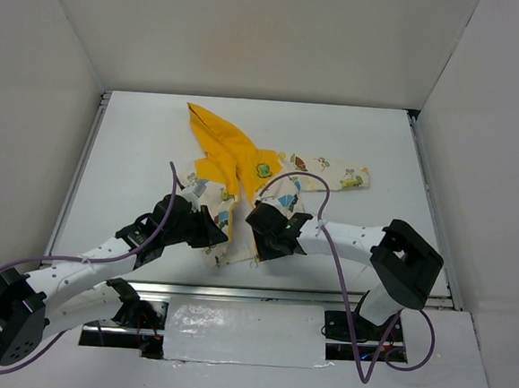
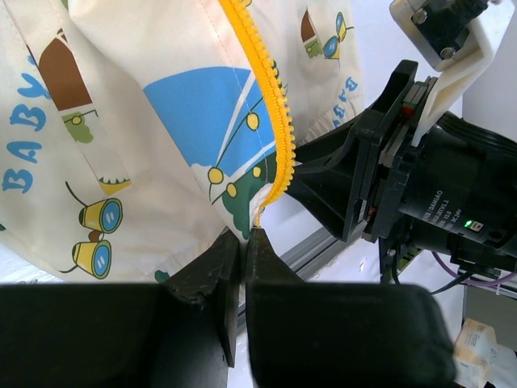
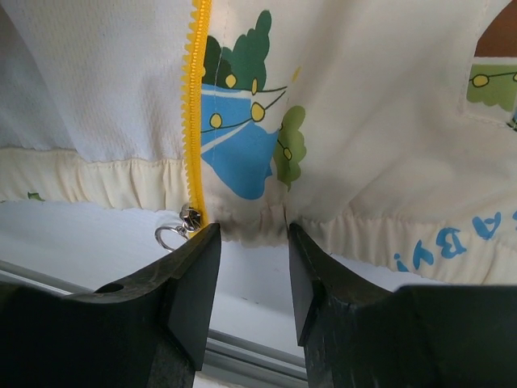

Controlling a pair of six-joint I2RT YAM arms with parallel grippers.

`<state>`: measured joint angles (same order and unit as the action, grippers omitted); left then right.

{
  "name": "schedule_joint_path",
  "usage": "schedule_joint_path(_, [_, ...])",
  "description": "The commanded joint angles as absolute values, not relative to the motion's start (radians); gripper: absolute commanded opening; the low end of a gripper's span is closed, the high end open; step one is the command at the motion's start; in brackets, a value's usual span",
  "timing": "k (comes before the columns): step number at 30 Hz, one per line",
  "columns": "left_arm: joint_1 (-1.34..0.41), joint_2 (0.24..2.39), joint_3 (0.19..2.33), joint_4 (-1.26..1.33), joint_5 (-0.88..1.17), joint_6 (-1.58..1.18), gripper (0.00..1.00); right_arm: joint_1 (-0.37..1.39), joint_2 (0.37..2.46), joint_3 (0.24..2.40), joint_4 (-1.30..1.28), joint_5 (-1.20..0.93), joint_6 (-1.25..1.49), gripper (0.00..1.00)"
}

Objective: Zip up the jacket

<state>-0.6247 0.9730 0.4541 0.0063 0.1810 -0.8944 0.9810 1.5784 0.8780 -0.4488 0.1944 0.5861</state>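
Observation:
The jacket [image 1: 287,189] lies on the white table, its yellow hood [image 1: 223,144] pointing to the far left. My left gripper [image 1: 215,233] is shut on the jacket's bottom hem. In the left wrist view the shut gripper [image 2: 244,236] pinches the cloth at the lower end of the yellow zipper strip [image 2: 271,97]. My right gripper [image 1: 261,237] is at the hem of the other front panel. In the right wrist view this gripper [image 3: 250,236] is open, with the gathered hem [image 3: 250,220] at its fingertips. The silver zipper slider [image 3: 191,215] with its ring pull sits beside the left finger.
A metal rail [image 1: 306,294] runs along the table's near edge, just on the near side of both grippers. One sleeve [image 1: 344,175] stretches to the right. The right arm's wrist and camera [image 2: 452,186] hang close to my left gripper. White walls enclose the table.

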Motion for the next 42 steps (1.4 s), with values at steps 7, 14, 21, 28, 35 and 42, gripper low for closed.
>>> schedule_joint_path(7, [-0.620, 0.973, 0.445, 0.037, 0.199, -0.885, 0.00, 0.986, 1.606, 0.943, -0.439, 0.221, 0.606, 0.48])
schedule_joint_path(14, [-0.620, 0.976, 0.442, 0.043, 0.204, -0.885, 0.00, 0.997, 1.629, 0.966, -0.459, 0.259, 0.630, 0.49])
schedule_joint_path(21, [-0.620, 0.974, 0.445, 0.040, 0.206, -0.885, 0.00, 1.003, 1.703, 0.992, -0.474, 0.288, 0.649, 0.47])
schedule_joint_path(28, [-0.618, 0.966, 0.442, 0.031, 0.198, -0.882, 0.00, 1.011, 1.755, 0.983, -0.471, 0.288, 0.673, 0.27])
schedule_joint_path(35, [-0.617, 0.974, 0.442, 0.032, 0.195, -0.884, 0.00, 1.012, 1.686, 0.991, -0.474, 0.273, 0.670, 0.00])
schedule_joint_path(42, [-0.614, 0.973, 0.443, 0.023, 0.176, -0.885, 0.00, 0.997, 1.401, 0.924, -0.307, 0.175, 0.672, 0.00])
